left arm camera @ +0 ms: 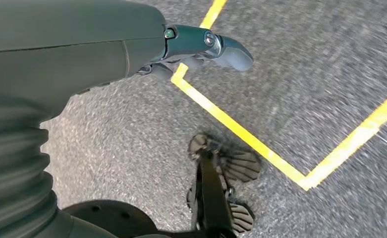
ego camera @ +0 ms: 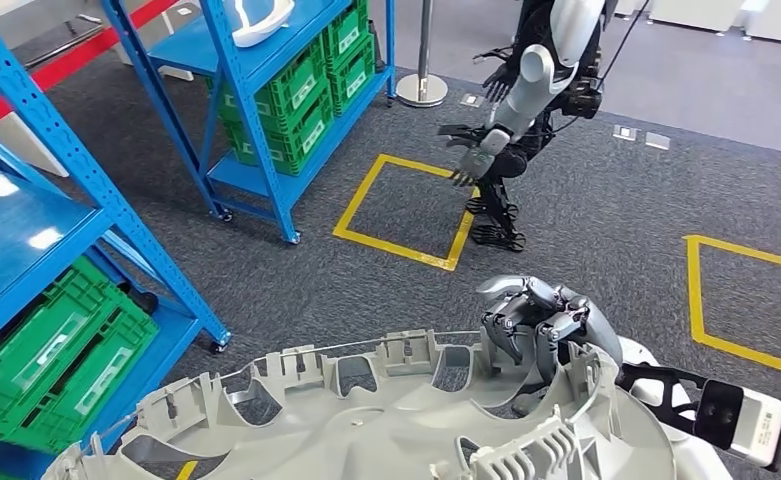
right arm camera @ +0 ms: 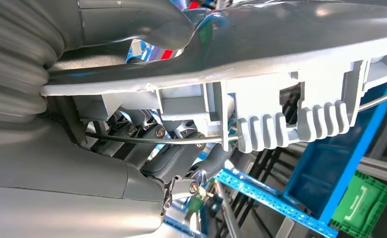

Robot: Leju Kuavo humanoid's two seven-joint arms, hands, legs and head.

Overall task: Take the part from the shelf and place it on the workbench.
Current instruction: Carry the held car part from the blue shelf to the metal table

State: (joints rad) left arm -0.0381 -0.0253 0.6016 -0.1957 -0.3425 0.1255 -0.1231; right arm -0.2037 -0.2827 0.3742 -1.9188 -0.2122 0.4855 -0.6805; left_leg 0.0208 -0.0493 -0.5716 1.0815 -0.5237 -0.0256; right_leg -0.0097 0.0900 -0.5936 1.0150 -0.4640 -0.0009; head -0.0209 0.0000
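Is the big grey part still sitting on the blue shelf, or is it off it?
Off the shelf. The grey part is up in the right hand, whose fingers curl over its rim, with the blue shelf off to the side.

The part (ego camera: 366,420) is a large, round, light-grey plastic cover with ribbed clips and cut-outs along its rim, filling the bottom centre of the head view, inner side facing up.

A factory-style robot test floor: blue steel racks (ego camera: 116,215), green crates (ego camera: 51,355), yellow floor squares (ego camera: 406,205).
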